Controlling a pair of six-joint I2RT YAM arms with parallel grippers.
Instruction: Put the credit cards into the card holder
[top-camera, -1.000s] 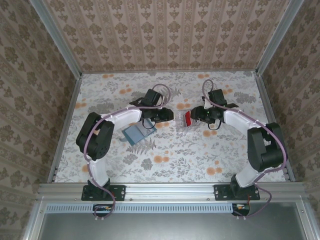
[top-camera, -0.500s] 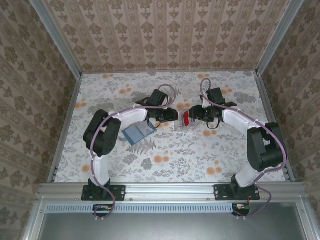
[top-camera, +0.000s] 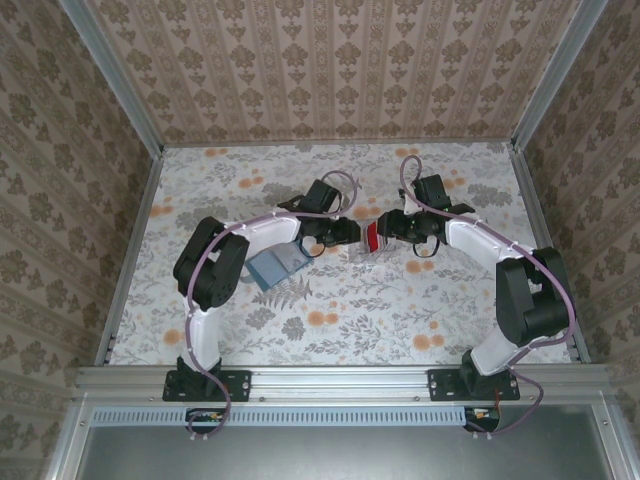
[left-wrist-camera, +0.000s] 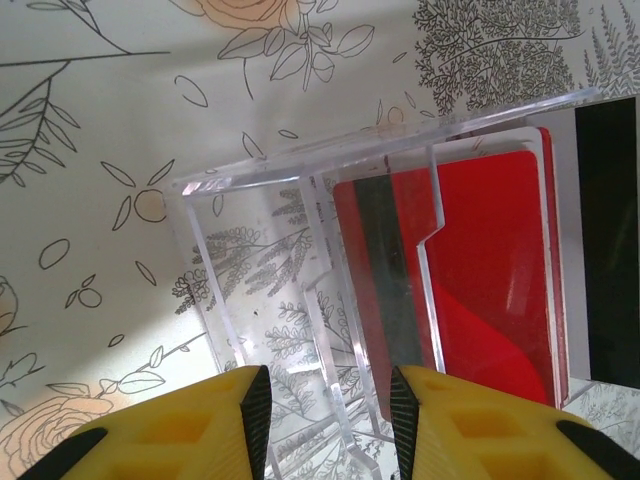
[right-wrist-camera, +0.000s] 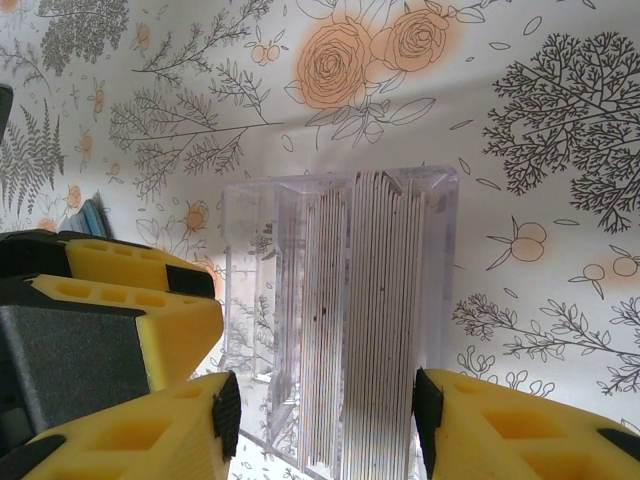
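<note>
R pincer (right-wrist-camera: 325, 420), part open, lined up edge-on w/ the upright cards (right-wrist-camera: 365, 320) in the clear tray (left-wrist-camera: 250, 178). L pincer (left-wrist-camera: 328, 400), also part open, faced tray's opposite side. Card holder (top-camera: 275, 267) lay beyond L.

Soft, even light fills the overhead view. The white floral-printed worktop (top-camera: 400, 300) is bright, with only faint, diffuse shadows beneath the black-and-white robot arms (top-camera: 265, 228), and small things look coarse.

In the left wrist view a broad grey shadow crosses the top. The transparent plastic tray (left-wrist-camera: 250, 210) shows white glints along its edges, and the bright red flat plastic card (left-wrist-camera: 480, 290) carries a pale sheen. The left hand (left-wrist-camera: 328, 415) sits out of focus at the bottom edge.

In the right wrist view the right hand (right-wrist-camera: 325, 420) is likewise soft. The stack of pale greyish-white thin cards (right-wrist-camera: 370, 320) is crisp, and a dim patch lies just beyond the tray.
</note>
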